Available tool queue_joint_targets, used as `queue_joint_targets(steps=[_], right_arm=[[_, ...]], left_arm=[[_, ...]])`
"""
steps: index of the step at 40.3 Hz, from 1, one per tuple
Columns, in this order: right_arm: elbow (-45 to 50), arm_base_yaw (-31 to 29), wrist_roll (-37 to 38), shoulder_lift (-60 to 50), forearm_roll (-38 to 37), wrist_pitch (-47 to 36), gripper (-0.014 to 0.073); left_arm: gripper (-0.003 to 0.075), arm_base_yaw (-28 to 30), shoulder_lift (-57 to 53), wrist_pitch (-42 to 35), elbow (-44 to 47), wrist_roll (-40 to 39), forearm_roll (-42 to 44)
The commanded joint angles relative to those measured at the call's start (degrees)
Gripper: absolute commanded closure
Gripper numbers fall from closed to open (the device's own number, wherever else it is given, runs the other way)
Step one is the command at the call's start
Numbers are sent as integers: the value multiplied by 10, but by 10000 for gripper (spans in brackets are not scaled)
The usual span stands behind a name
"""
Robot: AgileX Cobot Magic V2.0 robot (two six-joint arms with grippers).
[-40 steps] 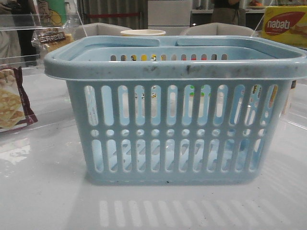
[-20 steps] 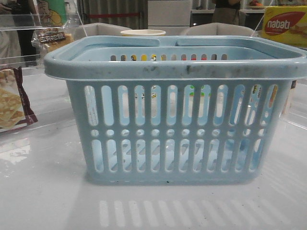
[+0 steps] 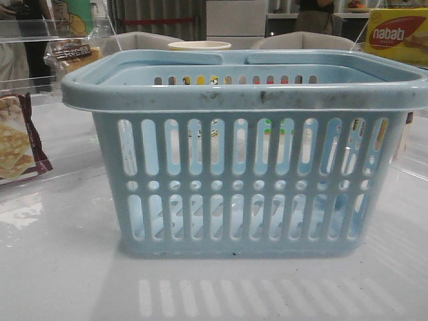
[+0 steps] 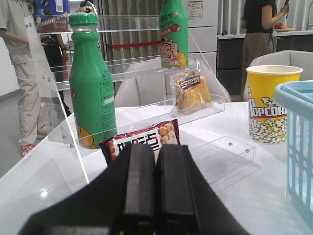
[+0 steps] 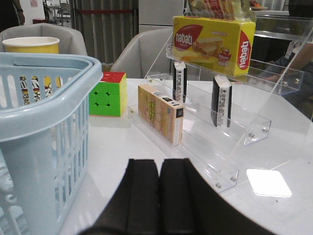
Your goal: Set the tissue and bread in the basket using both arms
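The pale blue basket (image 3: 244, 160) stands in the middle of the table and looks empty through its slots. The bread (image 4: 191, 91), golden-brown in clear wrap with a dark label, leans on a clear acrylic shelf to the basket's left; it also shows in the front view (image 3: 71, 51). Two small dark tissue packs (image 5: 221, 101) (image 5: 179, 81) stand upright on the acrylic shelf to the basket's right. My left gripper (image 4: 156, 152) is shut and empty, short of the cracker bag. My right gripper (image 5: 160, 167) is shut and empty beside the basket (image 5: 44, 122). Neither gripper shows in the front view.
A maroon-edged cracker bag (image 4: 142, 141) and a green bottle (image 4: 92, 83) stand on the left shelf, a second bottle (image 4: 173, 34) higher up. A popcorn cup (image 4: 270, 105) is behind the basket. On the right are a Rubik's cube (image 5: 108, 94), a tan box (image 5: 160, 113) and the nabati box (image 5: 212, 41).
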Motion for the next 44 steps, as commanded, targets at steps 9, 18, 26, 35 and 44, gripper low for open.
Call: queue_joint_targets(steps=[9, 18, 26, 35, 44], right_arm=[[-71, 0, -5, -10, -6, -44, 538], [-216, 0, -5, 11, -7, 79, 538], [-324, 0, -6, 94, -8, 181, 538], [-408, 0, -6, 215, -9, 312, 538], [-409, 0, -6, 292, -10, 370, 538]], left_arm=[[629, -3, -8, -30, -80, -4, -34], [629, -3, 30, 67, -219, -4, -34], [629, -3, 120, 152, -326, -4, -34], [629, -3, 228, 259, -380, -4, -34], [629, -3, 291, 320, -378, -4, -34]])
